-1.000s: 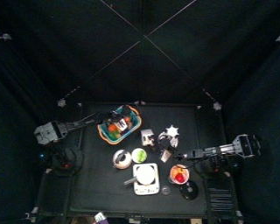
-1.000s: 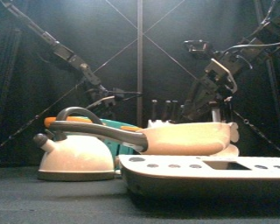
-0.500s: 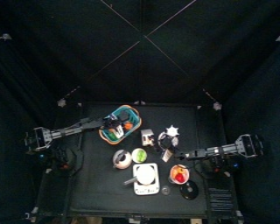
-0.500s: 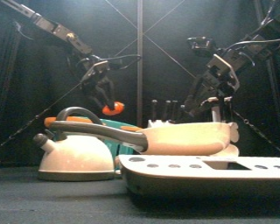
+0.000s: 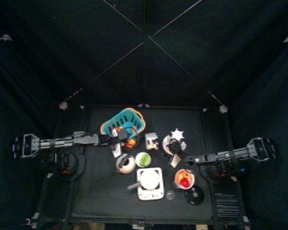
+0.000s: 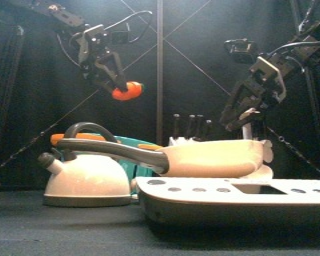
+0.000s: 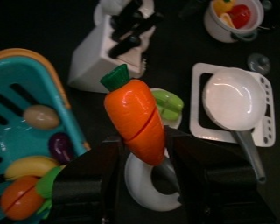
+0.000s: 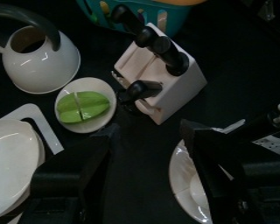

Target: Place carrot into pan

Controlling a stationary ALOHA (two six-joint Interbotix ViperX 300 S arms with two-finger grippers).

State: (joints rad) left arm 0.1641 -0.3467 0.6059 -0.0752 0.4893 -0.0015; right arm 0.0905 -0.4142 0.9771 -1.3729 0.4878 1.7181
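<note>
left gripper (image 7: pixel 140 166) clamped on carrot (image 7: pixel 136 119), carrying step; next swing over pan (image 7: pixel 233 98), release. right gripper (image 8: pixel 154 166) jaws apart, idle.

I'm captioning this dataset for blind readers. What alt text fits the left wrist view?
The left gripper holds an orange carrot with a green top between its black jaws, above a dark table. Beyond it lie a whitish round pan, a teal basket of toy food and a white knife block.
</note>
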